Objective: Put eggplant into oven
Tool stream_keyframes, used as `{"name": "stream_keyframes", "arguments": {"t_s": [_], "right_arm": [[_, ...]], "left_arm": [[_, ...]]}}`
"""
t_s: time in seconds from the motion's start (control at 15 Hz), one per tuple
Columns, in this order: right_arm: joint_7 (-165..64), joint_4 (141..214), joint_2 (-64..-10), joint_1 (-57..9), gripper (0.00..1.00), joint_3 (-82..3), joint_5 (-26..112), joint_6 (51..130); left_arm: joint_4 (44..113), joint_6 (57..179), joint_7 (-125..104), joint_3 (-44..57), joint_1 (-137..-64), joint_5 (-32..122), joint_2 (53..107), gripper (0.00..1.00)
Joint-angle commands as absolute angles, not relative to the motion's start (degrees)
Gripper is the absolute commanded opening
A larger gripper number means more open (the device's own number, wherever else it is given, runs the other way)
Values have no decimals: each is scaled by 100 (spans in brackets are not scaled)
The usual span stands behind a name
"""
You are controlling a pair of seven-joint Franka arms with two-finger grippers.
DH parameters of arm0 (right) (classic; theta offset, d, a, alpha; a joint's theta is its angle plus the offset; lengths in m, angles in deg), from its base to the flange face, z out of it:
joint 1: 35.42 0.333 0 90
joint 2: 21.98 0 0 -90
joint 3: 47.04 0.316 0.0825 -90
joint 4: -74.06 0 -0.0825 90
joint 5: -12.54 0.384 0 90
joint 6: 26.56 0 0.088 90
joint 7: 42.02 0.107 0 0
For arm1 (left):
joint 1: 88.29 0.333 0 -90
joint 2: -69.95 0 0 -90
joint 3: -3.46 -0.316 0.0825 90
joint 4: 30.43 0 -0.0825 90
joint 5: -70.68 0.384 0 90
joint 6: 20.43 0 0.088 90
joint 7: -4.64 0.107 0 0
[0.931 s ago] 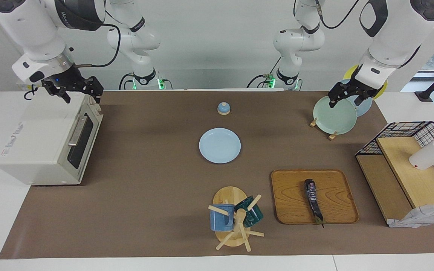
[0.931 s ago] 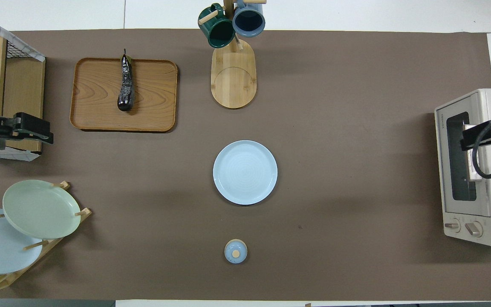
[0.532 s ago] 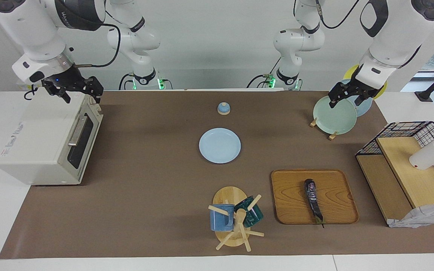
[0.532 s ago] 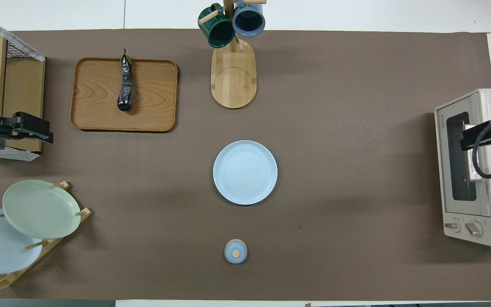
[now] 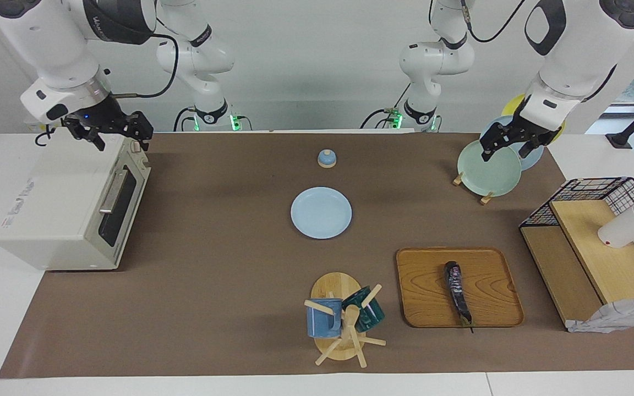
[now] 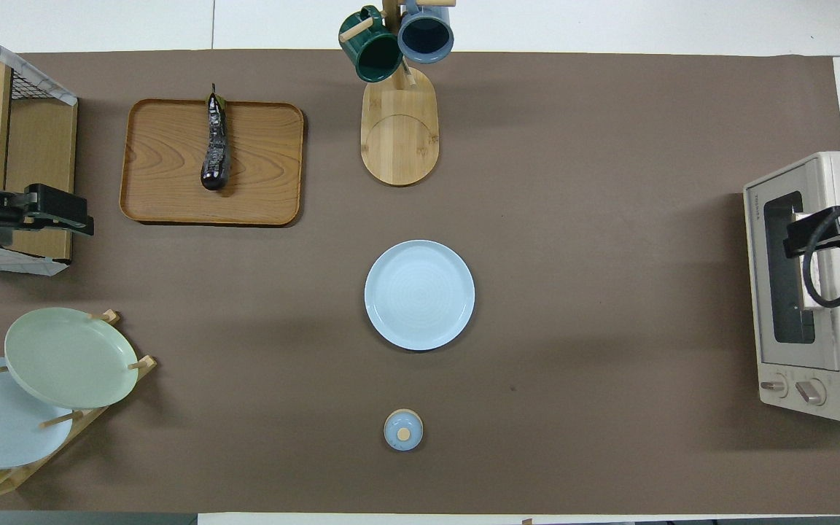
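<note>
The eggplant lies on a wooden tray toward the left arm's end of the table; it also shows in the overhead view. The off-white oven stands at the right arm's end with its glass door shut, and it shows in the overhead view too. My right gripper hangs open and empty over the oven's top edge above the door. My left gripper hangs open and empty near the plate rack, well away from the eggplant.
A light blue plate lies mid-table, with a small blue knobbed lid nearer the robots. A mug tree with two mugs stands beside the tray. A plate rack and a wire-and-wood shelf stand at the left arm's end.
Both grippers have drifted only slightly, the left a little away from the robots in the overhead view. The eggplant and the oven have not moved.
</note>
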State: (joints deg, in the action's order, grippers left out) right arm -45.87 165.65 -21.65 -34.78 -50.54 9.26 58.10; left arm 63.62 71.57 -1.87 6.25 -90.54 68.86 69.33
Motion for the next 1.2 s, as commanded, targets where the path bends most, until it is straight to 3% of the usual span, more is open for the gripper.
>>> {"name": "stream_keyframes", "arguments": {"t_s": [0.0,0.07,0.33,0.53,0.73,1.13], "right_arm": [[-4685,16705,-2066,-3507,20,-5047,1043,5957],[-4676,16766,-2049,-3507,0,-5056,1034,5966],[-4667,17346,-1829,-3524,0,-5056,991,6492],[-4458,18021,-1680,-3656,0,-5082,903,7106],[-4166,18234,-1758,-3638,0,-5064,157,7345],[-4324,18744,-1838,-3814,0,-5073,-205,7996]], "left_arm": [[6528,7562,-125,557,-9111,6743,7004,100],[6494,7642,-116,557,-9102,6690,7161,100],[6011,8010,-11,566,-9154,6628,8267,100],[5975,8626,155,583,-9233,6663,8831,100],[5791,8871,394,583,-9286,6628,9436,100],[5930,9970,394,575,-9549,6672,9983,100]]}}
